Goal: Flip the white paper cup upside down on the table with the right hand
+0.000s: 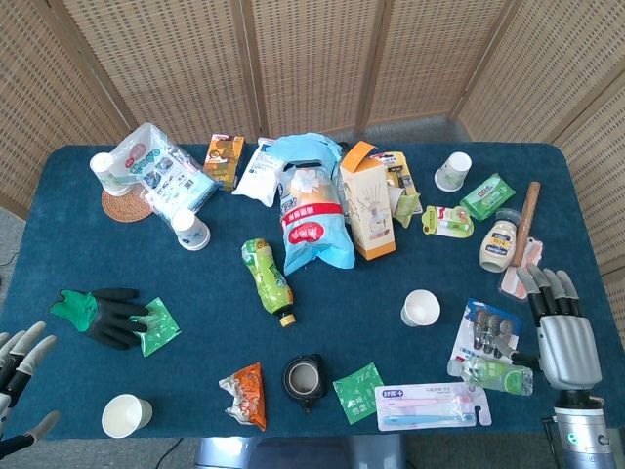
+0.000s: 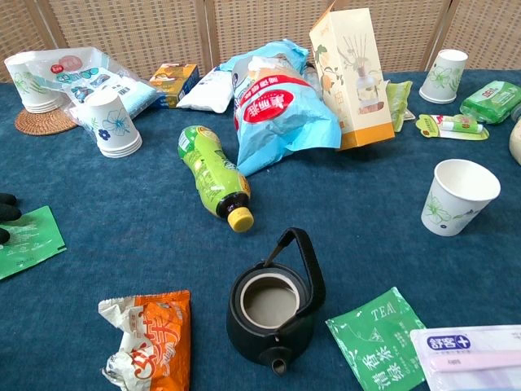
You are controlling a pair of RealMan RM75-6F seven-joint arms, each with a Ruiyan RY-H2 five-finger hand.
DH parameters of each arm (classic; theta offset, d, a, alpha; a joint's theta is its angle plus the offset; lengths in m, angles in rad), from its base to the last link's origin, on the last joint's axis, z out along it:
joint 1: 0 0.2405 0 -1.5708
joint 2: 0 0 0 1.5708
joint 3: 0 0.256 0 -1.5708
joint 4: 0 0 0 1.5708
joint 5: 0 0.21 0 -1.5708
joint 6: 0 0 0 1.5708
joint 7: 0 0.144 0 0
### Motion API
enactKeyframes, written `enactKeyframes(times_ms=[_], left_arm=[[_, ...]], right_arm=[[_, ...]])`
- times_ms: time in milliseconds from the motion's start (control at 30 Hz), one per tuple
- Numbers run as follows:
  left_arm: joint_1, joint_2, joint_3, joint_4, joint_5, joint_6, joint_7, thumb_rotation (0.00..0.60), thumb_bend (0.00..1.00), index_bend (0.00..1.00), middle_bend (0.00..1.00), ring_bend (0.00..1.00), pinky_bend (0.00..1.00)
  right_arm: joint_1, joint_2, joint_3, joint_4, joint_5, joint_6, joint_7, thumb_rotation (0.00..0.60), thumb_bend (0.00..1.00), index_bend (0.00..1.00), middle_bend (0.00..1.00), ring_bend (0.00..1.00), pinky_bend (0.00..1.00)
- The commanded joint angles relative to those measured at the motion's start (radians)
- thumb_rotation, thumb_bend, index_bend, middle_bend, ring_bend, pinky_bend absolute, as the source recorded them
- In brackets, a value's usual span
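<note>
Several paper cups dot the table, but the white paper cup (image 1: 421, 309) standing mouth-up right of centre sits nearest the right hand (image 1: 564, 330); fingers spread, empty; left hand (image 1: 21, 376) likewise open, lower left.

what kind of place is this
Probably an indoor robot test setup, not a home: a blue cloth-covered table crowded with assorted groceries, woven screen panels behind it, and the right hand held above its edge.

A white paper cup (image 2: 457, 195) stands upright, mouth up, at three o'clock on the blue table (image 2: 122, 244). A black teapot (image 2: 273, 305) sits at six, a green bottle (image 2: 212, 173) lies near centre, and a tea packet (image 2: 381, 338) lies at five.
</note>
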Motion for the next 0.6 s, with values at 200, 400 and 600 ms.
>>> enactKeyframes(times_ms=[200,400,600], left_arm=[[0.000,0.000,0.001,-0.002,0.004,-0.003,0.000,0.600,0.27,0.00,0.00,0.00,0.00],[-0.001,0.005,0.004,0.000,0.006,-0.002,-0.013,0.600,0.27,0.00,0.00,0.00,0.00],[0.002,0.009,0.006,0.005,0.012,0.005,-0.022,0.600,0.27,0.00,0.00,0.00,0.00]], right_arm=[[-0.002,0.011,-0.005,-0.010,-0.010,-0.015,0.030,0.554,0.00,0.00,0.00,0.00,0.00],[0.029,0.032,-0.038,-0.029,-0.003,-0.131,0.138,0.556,0.00,0.00,0.00,0.00,0.00],[0.102,0.039,-0.040,-0.004,0.032,-0.292,0.205,0.544,0.00,0.00,0.00,0.00,0.00]])
